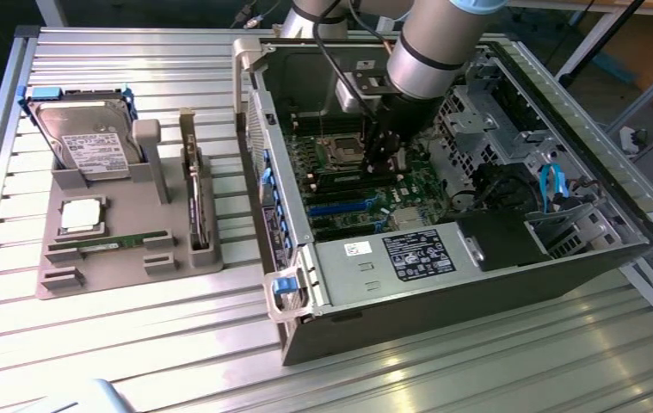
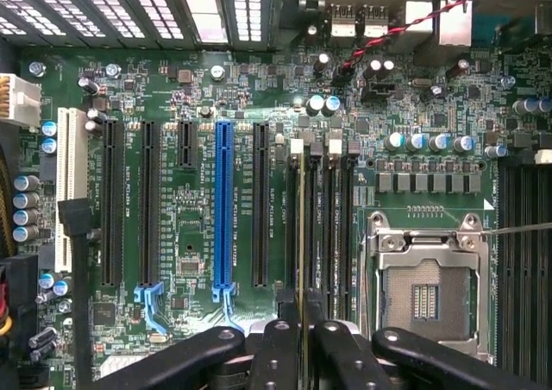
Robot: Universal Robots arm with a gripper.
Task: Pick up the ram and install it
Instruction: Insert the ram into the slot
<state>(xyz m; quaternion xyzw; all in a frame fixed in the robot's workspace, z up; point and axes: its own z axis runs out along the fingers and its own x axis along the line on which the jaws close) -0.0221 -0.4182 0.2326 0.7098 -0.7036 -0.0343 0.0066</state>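
Observation:
My gripper [image 1: 380, 159] is down inside the open computer case [image 1: 441, 284], over the motherboard [image 1: 355, 185]. In the wrist view the gripper [image 2: 303, 360] is shut on the ram [image 2: 302, 235]. I see the stick edge-on, as a thin olive-green line between the dark fingers [image 2: 274, 355]. It runs along the row of black memory slots [image 2: 332, 226] beside the open processor socket [image 2: 423, 299]. I cannot tell whether its lower edge touches a slot. A second green ram stick [image 1: 108, 243] lies flat in the grey holder [image 1: 62, 280] at the exterior view's left.
The grey holder also carries a hard drive [image 1: 88, 142], a square silver processor [image 1: 82, 215] and an upright dark expansion card [image 1: 196, 206]. On the board a blue slot [image 2: 223, 209] stands among black ones. Drive cages and cables [image 1: 550, 185] crowd the case's right side.

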